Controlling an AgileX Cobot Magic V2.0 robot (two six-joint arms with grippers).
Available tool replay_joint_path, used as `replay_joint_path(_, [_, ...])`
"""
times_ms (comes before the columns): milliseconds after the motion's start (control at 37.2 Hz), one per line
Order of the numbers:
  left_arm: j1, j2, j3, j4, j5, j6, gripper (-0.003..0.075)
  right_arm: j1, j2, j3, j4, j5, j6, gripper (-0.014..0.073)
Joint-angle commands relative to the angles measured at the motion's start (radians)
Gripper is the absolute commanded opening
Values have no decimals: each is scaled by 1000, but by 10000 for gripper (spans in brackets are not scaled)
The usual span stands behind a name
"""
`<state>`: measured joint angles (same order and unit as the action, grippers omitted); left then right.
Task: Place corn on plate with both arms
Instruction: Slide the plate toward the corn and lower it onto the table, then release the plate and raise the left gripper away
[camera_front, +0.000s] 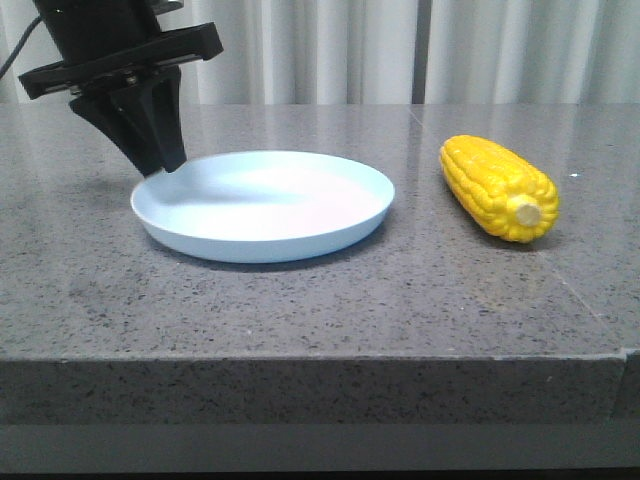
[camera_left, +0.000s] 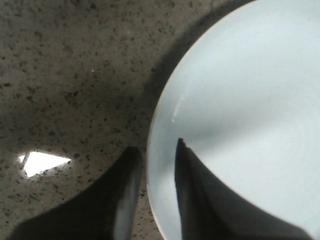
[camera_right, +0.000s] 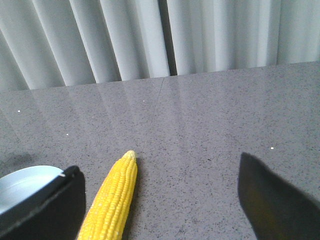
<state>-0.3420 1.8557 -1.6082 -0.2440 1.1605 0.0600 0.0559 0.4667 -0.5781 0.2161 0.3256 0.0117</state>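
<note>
The pale blue-white plate (camera_front: 300, 215) lies on the grey stone table, left of centre. My left gripper (camera_front: 166, 166) stands at the plate's left rim. In the left wrist view (camera_left: 157, 145) one finger is over the plate (camera_left: 240, 100) and the other is outside on the table, closed narrowly on the rim. The yellow corn (camera_front: 497, 186) lies on the table to the right of the plate, stub end toward the front. My right gripper (camera_right: 158, 162) is wide open and empty above the corn (camera_right: 112, 200), which lies near one finger. It is out of the front view.
The table's front edge (camera_front: 300, 355) runs across the front view below the plate. White curtains (camera_front: 400, 50) hang behind the table. A seam (camera_front: 590, 300) crosses the tabletop at the right front.
</note>
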Motion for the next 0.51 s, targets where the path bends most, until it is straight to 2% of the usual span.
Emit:
replay_joint_path(0, [-4, -58, -51, -2, -22, -6, 338, -8, 11, -35, 4, -81, -5, 643])
replay_joint_path(81, [-4, -79, -82, 22, -5, -6, 372, -8, 11, -35, 4, -81, -5, 643])
replay_joint_path(295, [-4, -198, -113, 114, -12, -13, 356, -8, 11, -35, 4, -81, -5, 643])
replay_joint_path(349, [0, -227, -113, 157, -14, -18, 316, -8, 11, -35, 4, -81, -5, 643])
replay_joint_path(483, [19, -284, -105, 227, 3, -48, 148, -8, 11, -35, 4, -81, -5, 643])
